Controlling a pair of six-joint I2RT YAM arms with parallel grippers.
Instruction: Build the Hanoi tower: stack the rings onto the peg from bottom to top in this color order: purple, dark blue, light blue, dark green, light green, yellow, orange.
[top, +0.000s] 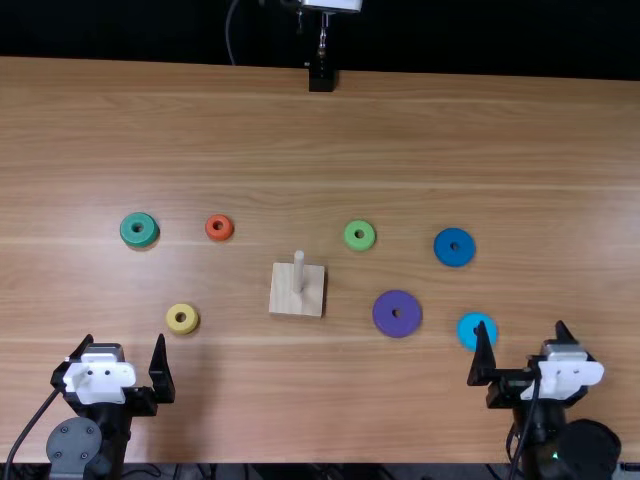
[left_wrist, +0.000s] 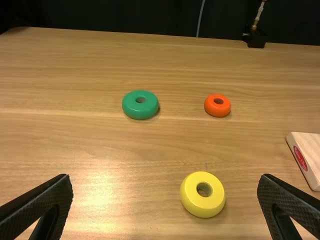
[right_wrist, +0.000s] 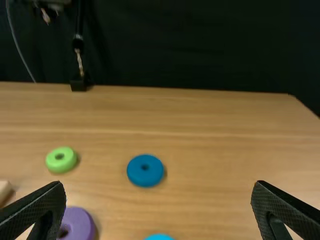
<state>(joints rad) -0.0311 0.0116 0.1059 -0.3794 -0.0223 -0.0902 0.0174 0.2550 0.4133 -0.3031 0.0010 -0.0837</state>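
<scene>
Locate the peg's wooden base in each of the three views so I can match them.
Top view: wooden base, just left of the middle.
Left wrist view: wooden base, cut off at the edge, near the yellow ring.
Right wrist view: wooden base, cut off, near the purple ring.
Shared landmark: black block at the table's far edge.

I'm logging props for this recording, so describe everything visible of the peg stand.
The peg stand is a squarish, pale block, wooden by its look, with a round-tipped upright peg near its middle. One side bears a red oval mark. It lies flat on the table, between the yellow ring and purple ring. The peg is bare; no ring or gripper touches it.
</scene>
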